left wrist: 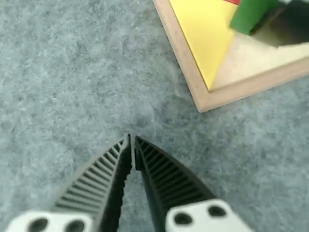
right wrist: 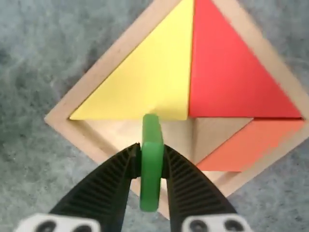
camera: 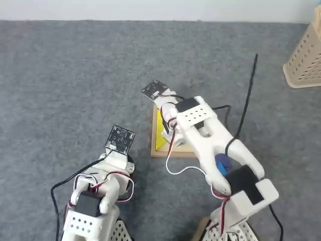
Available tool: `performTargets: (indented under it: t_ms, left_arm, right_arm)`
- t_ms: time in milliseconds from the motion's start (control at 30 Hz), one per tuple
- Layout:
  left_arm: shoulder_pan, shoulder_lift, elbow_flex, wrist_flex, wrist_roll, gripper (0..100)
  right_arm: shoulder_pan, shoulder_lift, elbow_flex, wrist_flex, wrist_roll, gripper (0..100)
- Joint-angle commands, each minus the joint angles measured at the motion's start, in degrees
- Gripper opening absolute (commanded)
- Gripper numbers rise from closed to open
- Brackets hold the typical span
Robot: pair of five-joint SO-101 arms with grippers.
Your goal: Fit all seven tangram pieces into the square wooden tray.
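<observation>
So right fingers [right wrist: 116, 179] grip the green piece [right wrist: 152, 133] (on edge) over the tray [right wrist: 58, 118], probably needs laying flat next; left fingers [left wrist: 111, 174] closed, empty.

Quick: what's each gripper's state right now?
Left gripper: shut, holding nothing.
Right gripper: shut on the green tangram piece.

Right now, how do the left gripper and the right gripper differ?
The left gripper is shut on nothing; the right gripper is shut on the green piece. The left gripper is over the grey carpet beside the wooden tray; the right gripper is over the tray's bare wood. Both are black with ridged inner faces.
</observation>
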Motion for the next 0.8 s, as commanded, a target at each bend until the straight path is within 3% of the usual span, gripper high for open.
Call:
performTargets:
  t_ms: [0, 767]
  left_arm:
    - [0.2, -1.1, -1.1, 0.4, 0.4, 1]
    - [0.2, -1.1, -1.1, 0.4, 0.4, 1]
  right_arm:
    - [0.2, 0.7, -1.1, -1.4, 0.8, 7.6]
    - [-1.1, -0.1, -3.5, 5.0, 0.9, 1.3]
